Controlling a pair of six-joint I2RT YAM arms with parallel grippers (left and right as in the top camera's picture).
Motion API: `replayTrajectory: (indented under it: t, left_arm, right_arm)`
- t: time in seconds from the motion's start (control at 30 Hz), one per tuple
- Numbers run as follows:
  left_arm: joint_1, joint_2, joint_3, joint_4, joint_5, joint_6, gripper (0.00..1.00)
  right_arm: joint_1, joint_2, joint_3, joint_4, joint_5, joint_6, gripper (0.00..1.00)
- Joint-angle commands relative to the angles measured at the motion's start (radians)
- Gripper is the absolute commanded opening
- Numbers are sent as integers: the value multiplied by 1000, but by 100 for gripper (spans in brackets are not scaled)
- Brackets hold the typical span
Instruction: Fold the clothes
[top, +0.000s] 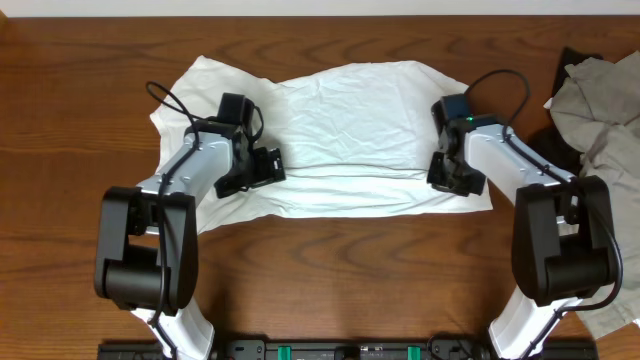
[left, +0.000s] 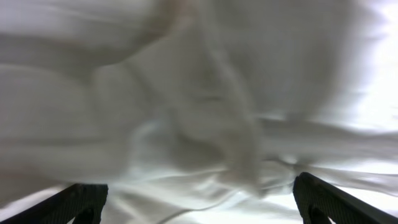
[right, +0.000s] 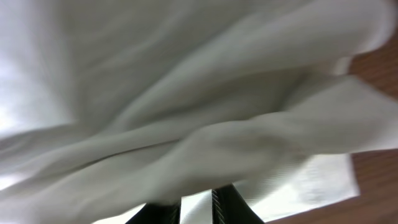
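I judge the first fold of the wrinkly white cotton T-shirt (top: 350, 120) laid. The left gripper (top: 268, 165), nine o'clock, is spread; the right gripper (top: 455, 180), three o'clock, is nearly closed. Next: pinch the side edges.

Robot lab workstation: left arm (top: 150, 245), right arm (top: 562, 235) mounted on black rail (top: 330, 351) at bottom of frame, facing wooden bench (top: 80, 50) (dark wood-grain top); heap of grey-beige garments (top: 610, 110) at right edge.

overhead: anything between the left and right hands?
Only the white T-shirt; overhead shows its wrinkled cloth spanning from left hand to right hand, nothing on it.
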Motion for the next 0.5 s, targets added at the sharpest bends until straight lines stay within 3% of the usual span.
replayTrajectory:
  t: [0.0,0.3,0.47]
  left_arm:
    - [47,55,-23,-40,-109,21,98]
    - [65,39,-6,-85,-152,20,98]
    - [63,-55,35,-156,-153,35,98]
  right_arm:
    - [-47,13,-7,-10,63,0,17]
    - [-194,10,3,-41,62,-26,13]
    - [-236,-16,43,-114,88,-26,6]
